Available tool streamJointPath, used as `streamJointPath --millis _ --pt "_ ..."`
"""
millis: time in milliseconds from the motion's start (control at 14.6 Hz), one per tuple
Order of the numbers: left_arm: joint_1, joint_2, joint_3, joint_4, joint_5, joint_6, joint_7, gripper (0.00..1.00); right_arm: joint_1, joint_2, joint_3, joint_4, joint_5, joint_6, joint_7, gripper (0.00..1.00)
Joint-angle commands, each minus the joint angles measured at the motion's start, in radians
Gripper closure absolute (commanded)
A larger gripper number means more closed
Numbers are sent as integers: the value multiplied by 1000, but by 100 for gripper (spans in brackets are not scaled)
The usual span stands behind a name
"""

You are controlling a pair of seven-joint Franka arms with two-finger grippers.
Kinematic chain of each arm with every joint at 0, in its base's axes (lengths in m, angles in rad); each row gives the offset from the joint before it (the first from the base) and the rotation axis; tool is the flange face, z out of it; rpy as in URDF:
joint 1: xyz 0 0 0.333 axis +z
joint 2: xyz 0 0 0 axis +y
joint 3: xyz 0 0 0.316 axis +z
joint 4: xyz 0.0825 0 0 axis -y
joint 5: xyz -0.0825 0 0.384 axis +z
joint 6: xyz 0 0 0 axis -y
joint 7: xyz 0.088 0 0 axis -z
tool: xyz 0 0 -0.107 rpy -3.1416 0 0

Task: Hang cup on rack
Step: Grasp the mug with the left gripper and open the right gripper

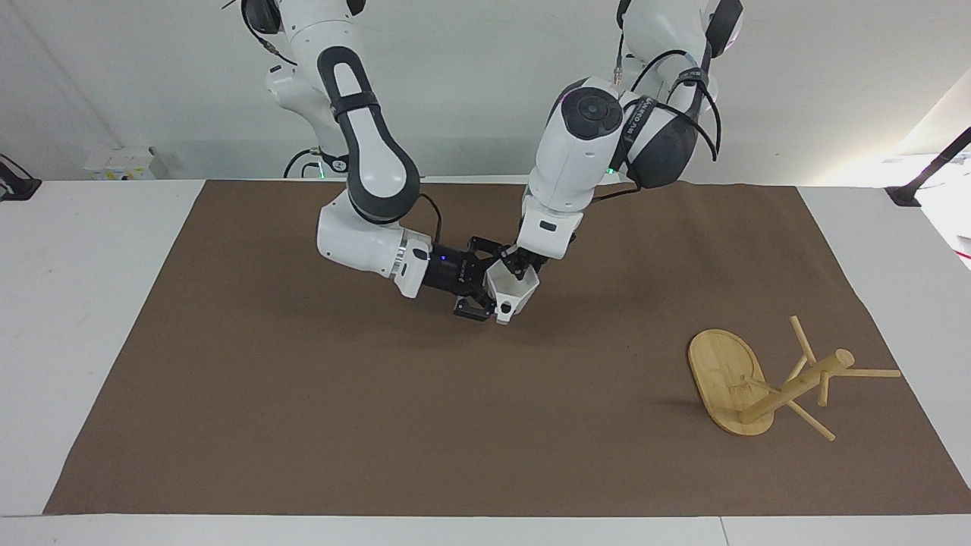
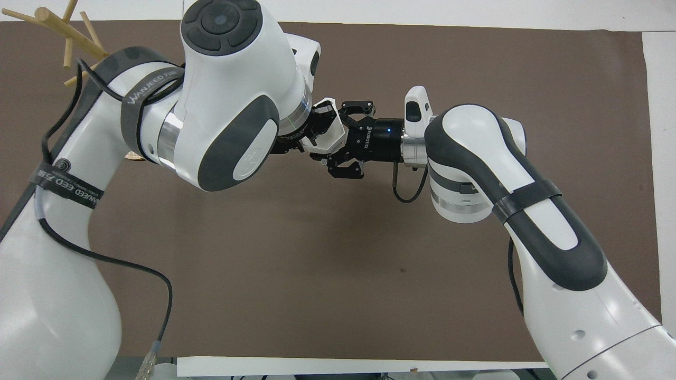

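Observation:
The white faceted cup (image 1: 516, 293) hangs in the air over the middle of the brown mat, its rim turned up toward the left arm. My right gripper (image 1: 491, 288) is shut on its tapering body from the side. My left gripper (image 1: 520, 265) has come down onto the cup's rim and touches it. In the overhead view the cup (image 2: 334, 134) sits between my right gripper (image 2: 341, 140) and my left gripper (image 2: 316, 132), partly covered by the left wrist. The bamboo rack (image 1: 789, 388) stands upright, its oval base (image 1: 721, 371) flat on the mat.
The rack lies toward the left arm's end of the table, farther from the robots than the cup. In the overhead view only its post and pegs (image 2: 50, 21) show at the edge, past the left arm. The brown mat (image 1: 341, 425) covers the white table.

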Motion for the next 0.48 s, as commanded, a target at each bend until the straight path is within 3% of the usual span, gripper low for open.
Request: streamJointPath --millis 0,69,137,206,274,411 --pt "-11 -11 13 -15 3 21 -4 100 -3 -2 7 3 20 10 14 72" --pt "-10 -11 13 -15 3 21 -4 100 -3 -2 7 4 19 9 14 68" --pt "-8 -11 13 -15 5 21 -4 100 -3 -2 7 5 19 9 14 54" --pt "-7 -11 13 -15 5 22 -4 100 -5 -9 7 1 19 9 17 21" --pt "-7 -11 14 -16 5 24 -4 100 -8 -23 6 -3 17 9 17 0" --pt "-5 -11 16 -16 16 31 -4 100 -20 -55 4 -20 11 4 16 0"
